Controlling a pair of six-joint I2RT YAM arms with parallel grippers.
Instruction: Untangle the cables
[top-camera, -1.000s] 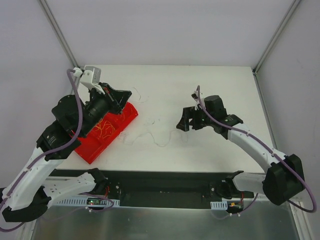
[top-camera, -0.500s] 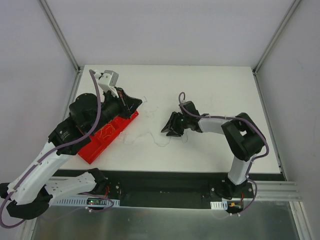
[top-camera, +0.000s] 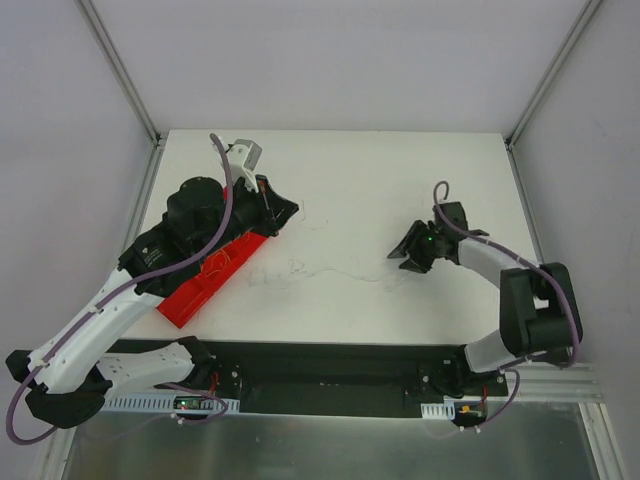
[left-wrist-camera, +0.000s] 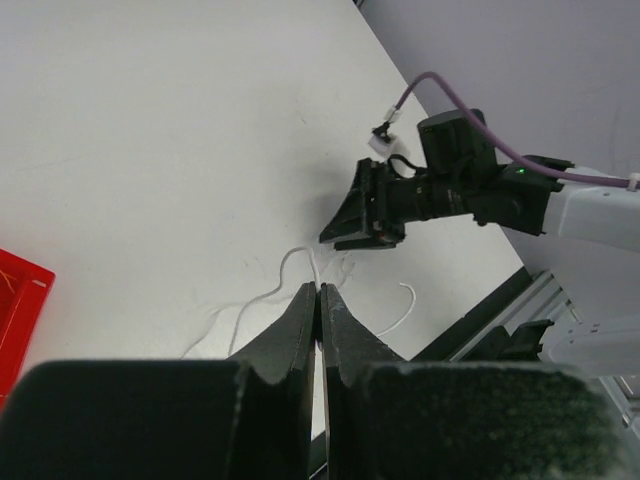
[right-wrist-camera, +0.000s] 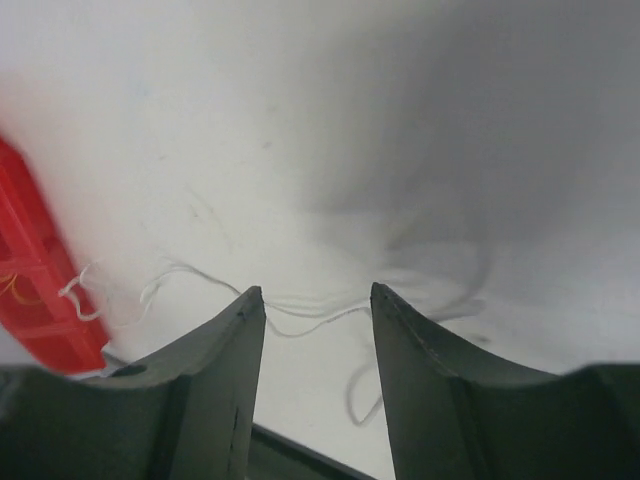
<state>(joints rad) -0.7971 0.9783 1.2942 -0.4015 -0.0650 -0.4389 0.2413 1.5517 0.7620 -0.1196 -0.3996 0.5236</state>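
While the spread right end effector (top-camera: 400, 258) is being pulled toward 3 o'clock, a whitish cable (top-camera: 340, 272) is being drawn straight, likely clear of the tangle; the left end effector (top-camera: 290, 209) is being kept pressed together.

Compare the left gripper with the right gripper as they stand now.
The left gripper is shut; the right gripper's jaws stand apart. The left gripper is beside the red tray; the right gripper is toward the right side of the table. Whitish cables cross the right gripper's gap; whether the left gripper pinches one is unclear. Both are black.
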